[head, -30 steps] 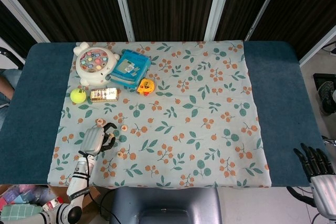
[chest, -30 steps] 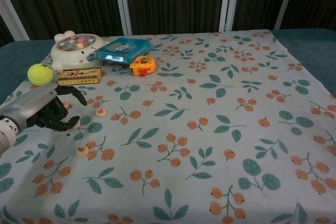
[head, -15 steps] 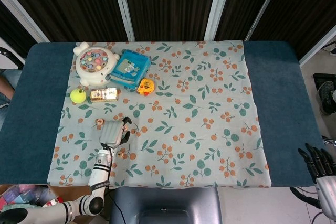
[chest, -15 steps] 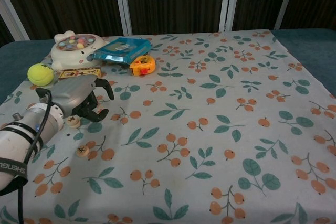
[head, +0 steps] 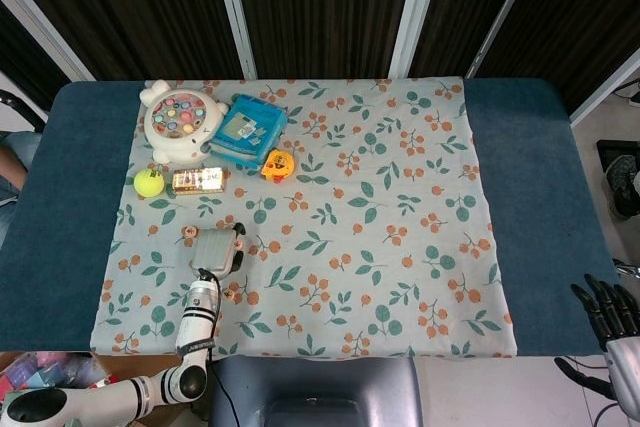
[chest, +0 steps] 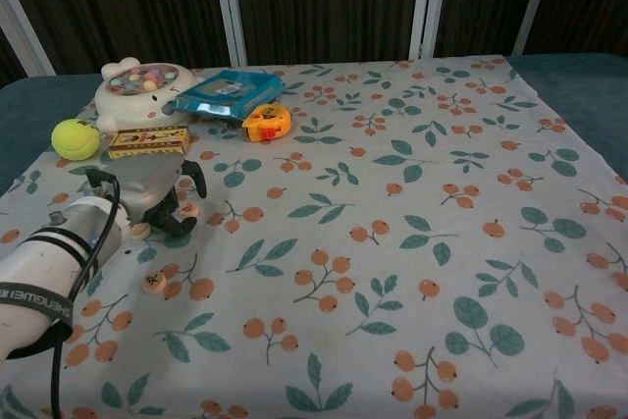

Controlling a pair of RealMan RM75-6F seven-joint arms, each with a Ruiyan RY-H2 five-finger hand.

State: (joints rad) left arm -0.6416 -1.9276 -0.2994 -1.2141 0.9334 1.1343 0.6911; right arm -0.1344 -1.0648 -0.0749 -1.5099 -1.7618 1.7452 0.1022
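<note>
Since the earlier frames, the left hand (chest: 162, 193) has travelled from the cloth's near-left area toward the middle of the left side and settled lower over the small wooden discs. It now rests palm-down on the floral tablecloth (chest: 392, 242), fingers curled toward the cloth; whether they pinch a disc cannot be told. One round disc (chest: 140, 231) lies touching or just beside the hand's near edge, a second disc (chest: 154, 283) lies apart nearer the table edge, and a third (head: 188, 233) sits just left of the hand in the head view. Behind the hand lie the flat yellow box (chest: 148, 141), tennis ball (chest: 75, 138), fishing-game toy (chest: 139, 88), blue case (chest: 228, 91) and yellow tape measure (chest: 266, 122). The right hand (head: 615, 322) hangs off the table's right corner, fingers extended and parted, holding nothing. Risk, as judged: curled fingers may push a thin disc away or bunch the loose cloth instead of lifting it.
</note>
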